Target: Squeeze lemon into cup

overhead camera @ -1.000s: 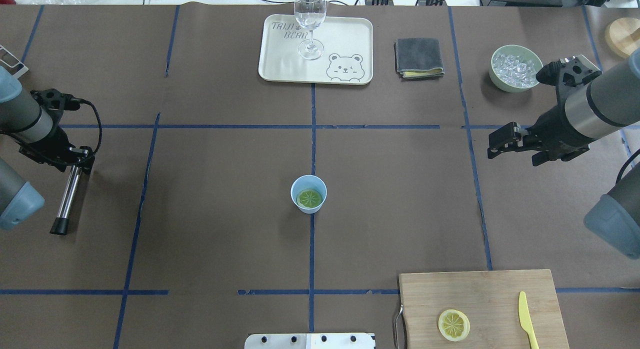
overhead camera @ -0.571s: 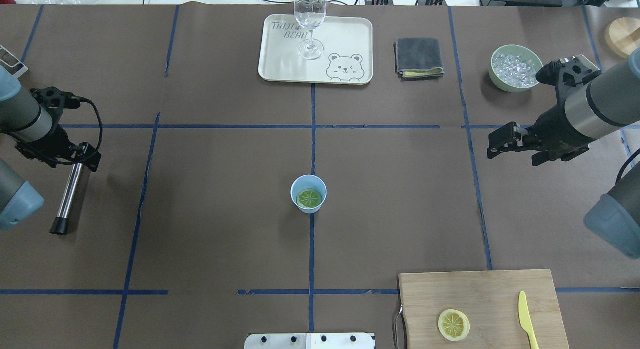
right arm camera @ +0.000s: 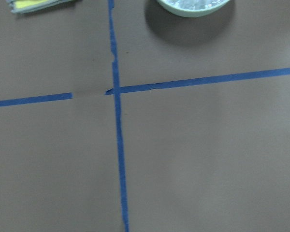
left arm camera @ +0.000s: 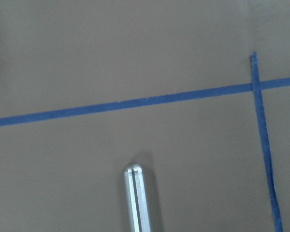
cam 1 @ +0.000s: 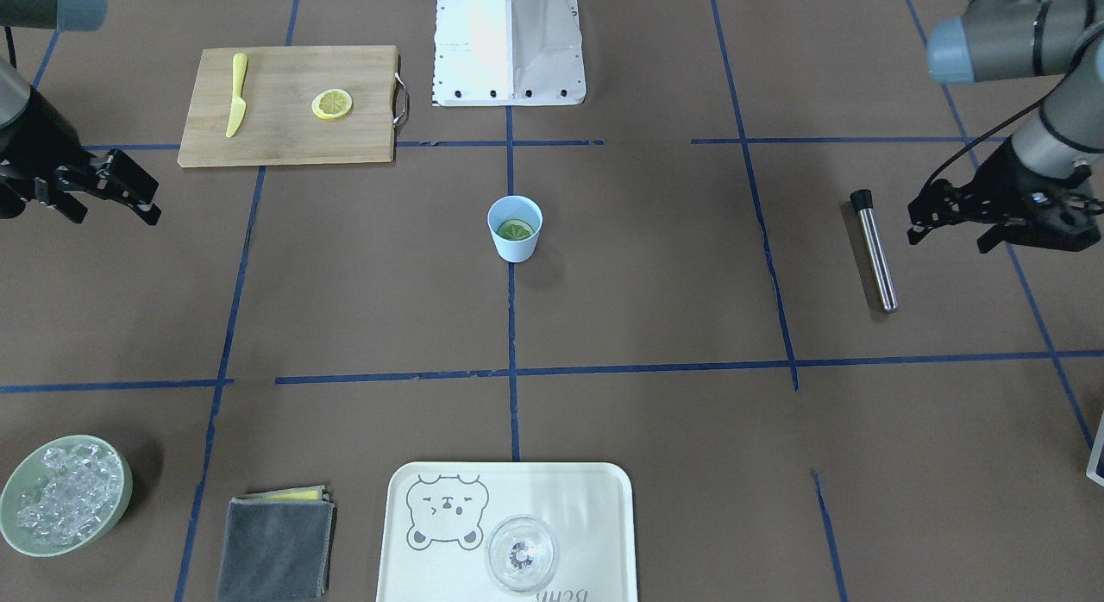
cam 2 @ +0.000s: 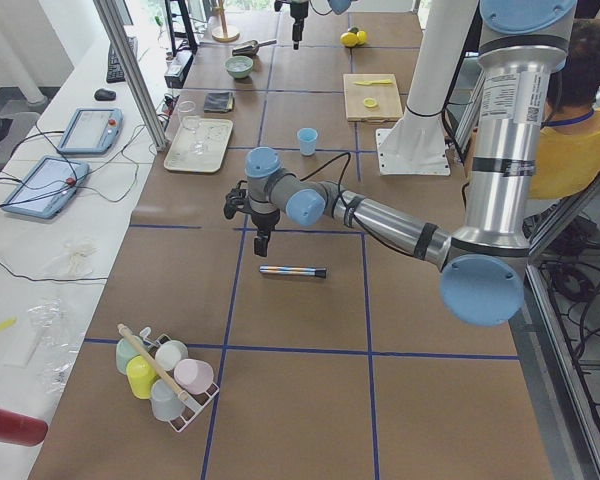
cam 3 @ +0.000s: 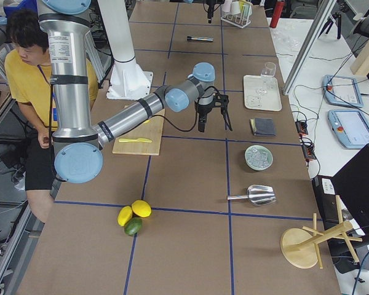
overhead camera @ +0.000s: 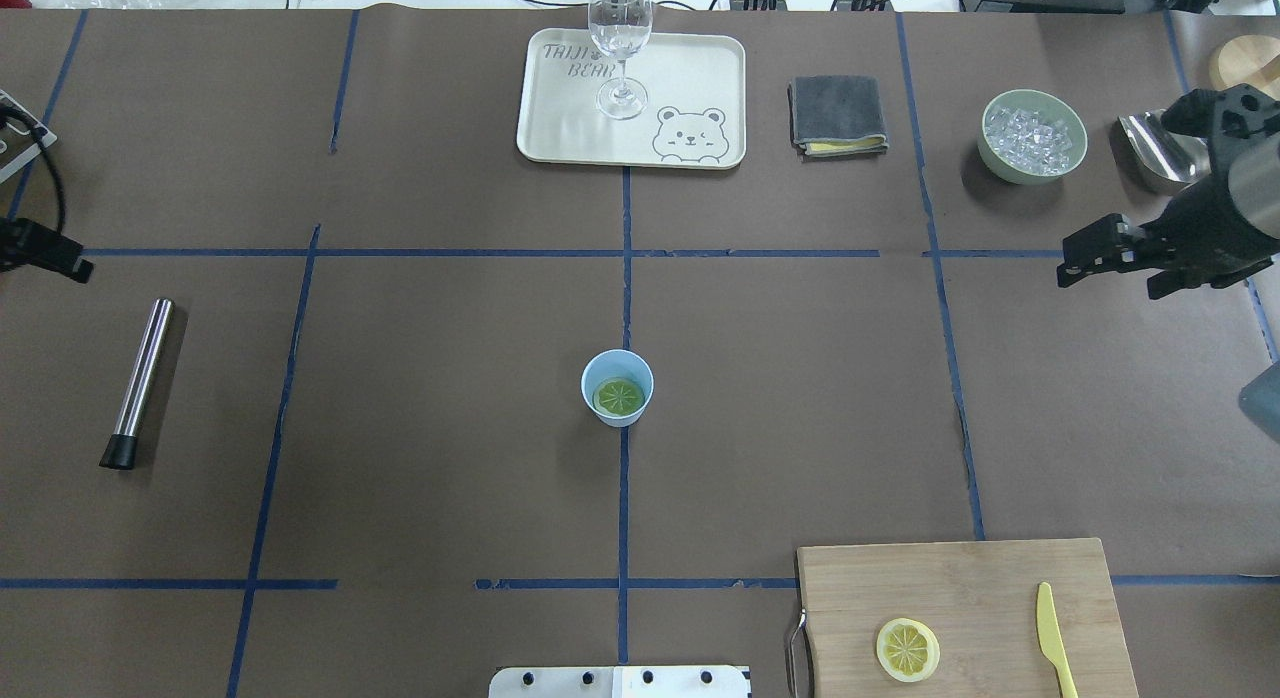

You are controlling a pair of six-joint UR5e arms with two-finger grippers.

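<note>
**Both pincers spread and empty; lemon down in the cup**

The right pincer (cam 1: 119,212) hovers with jaws wide at the overhead frame's right edge. The left pincer (cam 1: 946,238) is likewise splayed and empty at the left edge, near the steel rod with a black end (overhead camera: 140,378) lying on the brown worktop (overhead camera: 450,428). The small round lemon piece (overhead camera: 618,396) lies cut face up inside the light-blue tapered cup (cam 1: 517,248) at frame centre, well apart from both pincers. Pressing it well likely means steadying the cup's wall and bearing straight down, or the light cup may tip.

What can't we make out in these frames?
Lemon in cup: overhead view shows only its cut face; cup wall hides rind and any juice.
Metal rod: left wrist view, bottom edge cuts it off.
Ice bowl: right wrist view, top edge cuts it off.
Cup contents: exterior left view, too small.
</note>
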